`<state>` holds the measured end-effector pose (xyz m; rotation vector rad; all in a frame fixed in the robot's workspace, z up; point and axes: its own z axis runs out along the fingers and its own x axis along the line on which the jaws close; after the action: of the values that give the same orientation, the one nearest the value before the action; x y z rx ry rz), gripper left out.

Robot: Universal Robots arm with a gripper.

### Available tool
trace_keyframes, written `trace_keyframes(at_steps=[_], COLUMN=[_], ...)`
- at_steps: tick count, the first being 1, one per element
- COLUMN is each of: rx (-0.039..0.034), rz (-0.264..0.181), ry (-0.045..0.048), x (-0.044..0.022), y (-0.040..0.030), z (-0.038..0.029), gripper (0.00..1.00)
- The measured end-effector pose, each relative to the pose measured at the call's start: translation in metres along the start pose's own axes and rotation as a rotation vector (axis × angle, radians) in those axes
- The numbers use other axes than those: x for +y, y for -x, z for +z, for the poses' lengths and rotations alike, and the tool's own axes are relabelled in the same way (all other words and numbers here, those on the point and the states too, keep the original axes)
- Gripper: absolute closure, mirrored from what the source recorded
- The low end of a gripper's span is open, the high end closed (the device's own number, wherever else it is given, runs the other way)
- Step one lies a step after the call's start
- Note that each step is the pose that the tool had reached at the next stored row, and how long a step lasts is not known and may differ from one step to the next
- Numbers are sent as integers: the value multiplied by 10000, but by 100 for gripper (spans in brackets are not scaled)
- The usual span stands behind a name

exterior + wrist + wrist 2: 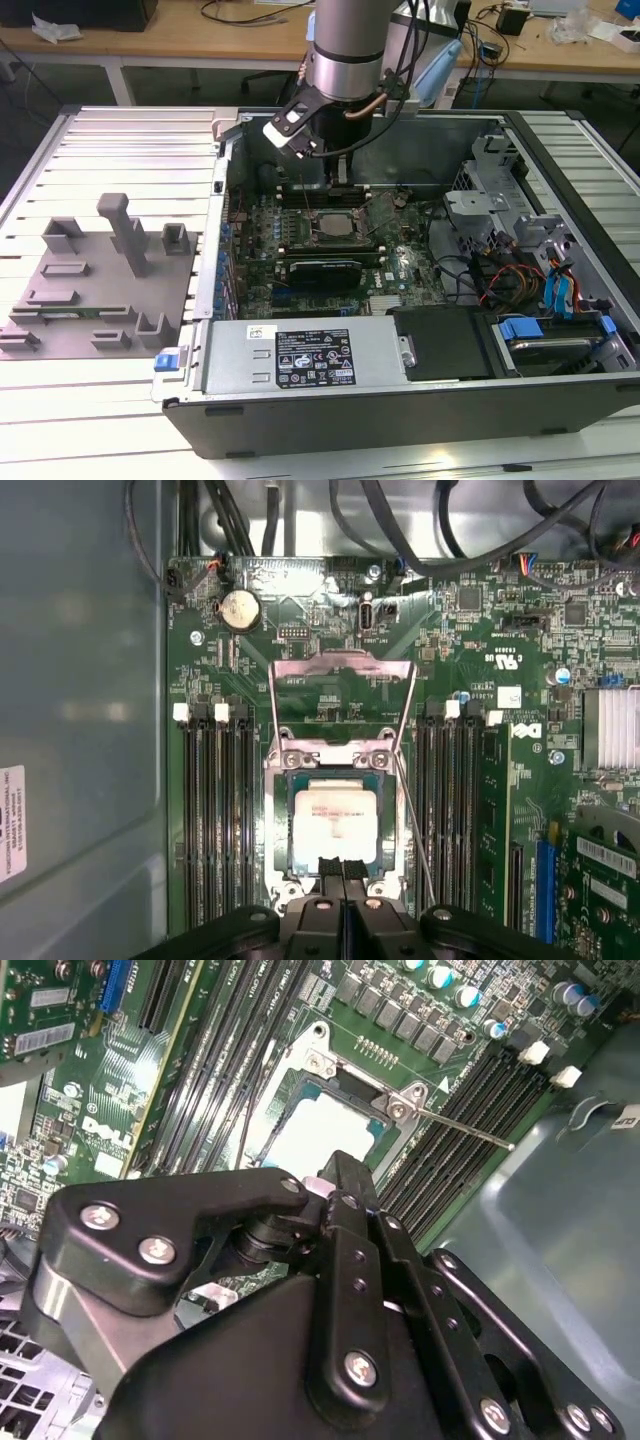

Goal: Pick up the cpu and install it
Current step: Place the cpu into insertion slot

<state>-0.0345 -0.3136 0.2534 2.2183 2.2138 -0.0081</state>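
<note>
The cpu [335, 822], a small square chip with a silvery-white top, lies flat in the black-framed motherboard socket [281, 825]; it also shows in the second wrist view as the cpu [325, 1128] and in the exterior view as the cpu [335, 226]. The socket's metal load plate [345, 670] is swung up and open, and its thin lever [412, 830] stands free beside it. My gripper [342, 866] hangs just above the near edge of the cpu, its two black fingers pressed together with nothing between them. The gripper [338, 1172] shows the same closed pair.
The open computer case [400, 410] surrounds the board, with memory slots [218, 810] on both sides of the socket. A power supply [300, 355] sits at the front and drive cages with cables [520, 270] at the exterior view's right. A grey fixture plate [90, 290] lies at its left.
</note>
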Motion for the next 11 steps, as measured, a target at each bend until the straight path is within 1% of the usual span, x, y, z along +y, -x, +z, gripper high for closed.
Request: trace_keyframes(at_steps=[5,11], rx=[-1,-1], rz=[0,0], ry=[-29,-29], x=[40,55], y=[0,0], z=[0,0], gripper=[89,89])
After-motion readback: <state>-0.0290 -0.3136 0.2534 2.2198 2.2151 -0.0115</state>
